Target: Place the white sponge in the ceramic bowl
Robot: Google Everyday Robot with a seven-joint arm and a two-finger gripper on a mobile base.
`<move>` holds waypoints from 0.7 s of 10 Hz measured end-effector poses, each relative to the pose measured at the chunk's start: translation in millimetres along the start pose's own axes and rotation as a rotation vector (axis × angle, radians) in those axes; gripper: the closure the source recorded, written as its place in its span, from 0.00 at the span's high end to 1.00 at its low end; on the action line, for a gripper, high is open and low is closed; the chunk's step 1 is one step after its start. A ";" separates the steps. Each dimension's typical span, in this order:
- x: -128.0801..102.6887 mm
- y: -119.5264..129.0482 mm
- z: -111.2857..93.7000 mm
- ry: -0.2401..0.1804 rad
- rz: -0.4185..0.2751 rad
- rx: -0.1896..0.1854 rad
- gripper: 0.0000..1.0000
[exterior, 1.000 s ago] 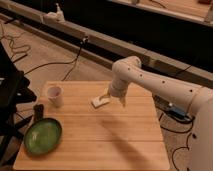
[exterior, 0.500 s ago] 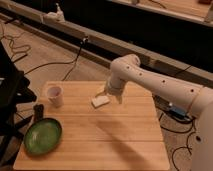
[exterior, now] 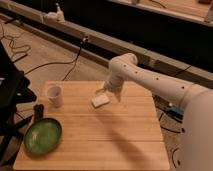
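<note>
Item under inspection: the white sponge [exterior: 100, 100] is lying on the wooden bench [exterior: 115, 145], in the far half of the top and a little left of its middle. It is sitting slightly askew to the bench edges, with its long side running from 8 o'clock to 2 o'clock.

The pincer [exterior: 110, 93] is hanging just beside the sponge at its 1 o'clock, pointing down at the bench. Its fingers are standing apart and are clamping nothing. No fingertip is touching the sponge's far edge.

The white arm [exterior: 150, 82] is reaching in from 3 o'clock, bending at a rounded joint above the bench's far edge. The robot's white body [exterior: 197, 130] is filling the right border of the view.

The ceramic bowl [exterior: 43, 135] is resting well apart from the sponge at its 8 o'clock, in the near left corner of the bench, showing nothing but green glaze inside. A white cup [exterior: 55, 96] is standing upright at the sponge's 9 o'clock, near the left edge. A small dark object [exterior: 38, 111] is standing between the cup and the bowl; its kind cannot be made out.

Cables [exterior: 45, 62] are trailing over the floor beyond the bench at 11 o'clock.
</note>
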 end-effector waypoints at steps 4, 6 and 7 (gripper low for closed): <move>-24.8 30.3 39.4 0.034 0.067 -0.057 0.80; -40.4 44.9 51.8 0.032 0.095 -0.096 0.80; -47.4 46.1 60.5 0.031 0.110 -0.101 0.80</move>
